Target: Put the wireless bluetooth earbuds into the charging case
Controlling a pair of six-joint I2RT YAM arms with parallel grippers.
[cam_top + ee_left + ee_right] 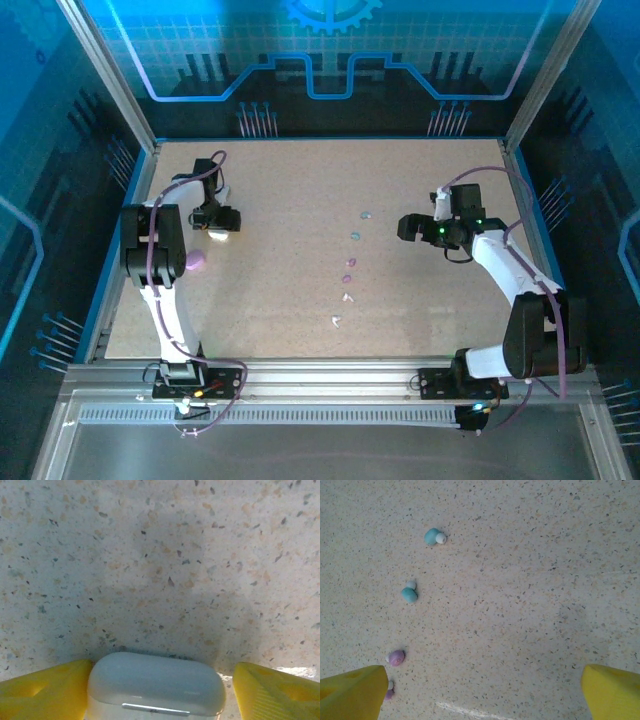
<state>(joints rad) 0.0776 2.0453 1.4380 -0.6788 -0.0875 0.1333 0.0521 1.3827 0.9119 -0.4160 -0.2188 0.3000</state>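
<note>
The left gripper (161,690) straddled the smooth white pebble-shaped plastic charging case (156,680). One of its yellow fingers (45,692) was against the case's side, while a sliver of speckled bench (160,555) showed between the case and the other, so this was a half-spread bracket and not a firm pinch. The step in hand looked like securing the case. Done well, that would mean centring it between the pads, closing evenly so it did not skid or twist, and leaving the lid seam free to swing. The tiny glossy plastic earbuds (352,262) lay well to the right of the case in a loose row of teal, purple and white, none of them inside it. Farther right of the case than that row, the right gripper (484,680) hung with its fingers spread wide and nothing between them. The near half of the case was cut off, and a thin silver strip (155,709) on it could have been hinge or latch. A small rounded purple object (196,262) just near-side of the case was partly hidden by the arm; it was possibly a second case.
</note>
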